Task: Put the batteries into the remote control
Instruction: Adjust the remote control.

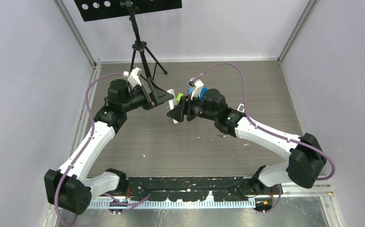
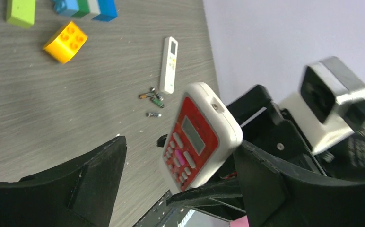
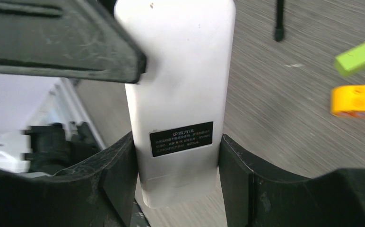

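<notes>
Right gripper (image 3: 177, 142): closed on the remote control (image 2: 197, 137), centre frame, lifted.
Left gripper (image 2: 180, 146): spread wide around it, not gripping.
Batteries (image 2: 153, 99): loose on table (image 2: 53, 118), upper centre, beside slim white remote (image 2: 168, 64).

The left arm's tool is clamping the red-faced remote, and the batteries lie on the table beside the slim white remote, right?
Not quite: the right tool clamps the red-faced remote, its fingers pressed to both sides in the right wrist view. The left tool stands open. The batteries do lie on the table beside the slim white remote.
</notes>
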Robot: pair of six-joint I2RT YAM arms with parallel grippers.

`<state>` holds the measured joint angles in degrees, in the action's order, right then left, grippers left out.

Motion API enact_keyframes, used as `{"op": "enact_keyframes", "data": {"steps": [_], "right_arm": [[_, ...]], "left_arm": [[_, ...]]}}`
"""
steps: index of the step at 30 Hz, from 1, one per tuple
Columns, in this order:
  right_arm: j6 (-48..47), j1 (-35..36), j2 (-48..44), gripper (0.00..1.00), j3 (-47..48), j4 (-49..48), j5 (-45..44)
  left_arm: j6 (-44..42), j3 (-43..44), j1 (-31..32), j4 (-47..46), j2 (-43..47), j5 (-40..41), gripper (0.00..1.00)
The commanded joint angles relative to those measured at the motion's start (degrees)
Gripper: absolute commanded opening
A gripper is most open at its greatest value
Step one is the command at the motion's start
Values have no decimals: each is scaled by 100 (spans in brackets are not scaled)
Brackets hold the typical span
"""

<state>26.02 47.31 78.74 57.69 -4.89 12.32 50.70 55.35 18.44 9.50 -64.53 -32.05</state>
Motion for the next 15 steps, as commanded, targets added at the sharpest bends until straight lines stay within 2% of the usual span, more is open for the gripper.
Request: {"op": "enact_keyframes", "data": {"steps": [1,3,6,9,13,14,15], "right_arm": [[-1347,411,65,32,606,1164,-1487],[-1492,648,272,32,886,1461,-2030],[-1639,874,550,32,1197,1690,-2393],[-1659,991,735,32,1350,1719,-2477],[-1524,1008,824,32,1401,1672,-2526],[-1483,1008,817,33,1398,1663,-2534],[-1451,1002,806,37,1390,1681,-2530]], "left_arm": [[-64,200,11,356,-269,86,82],[24,208,11,389,-370,141,74],[76,212,11,531,-560,234,62],[168,181,11,488,-683,213,51],[237,130,11,382,-750,46,32],[205,128,0,356,-747,-1,19],[126,158,-54,366,-743,-115,11]]}}
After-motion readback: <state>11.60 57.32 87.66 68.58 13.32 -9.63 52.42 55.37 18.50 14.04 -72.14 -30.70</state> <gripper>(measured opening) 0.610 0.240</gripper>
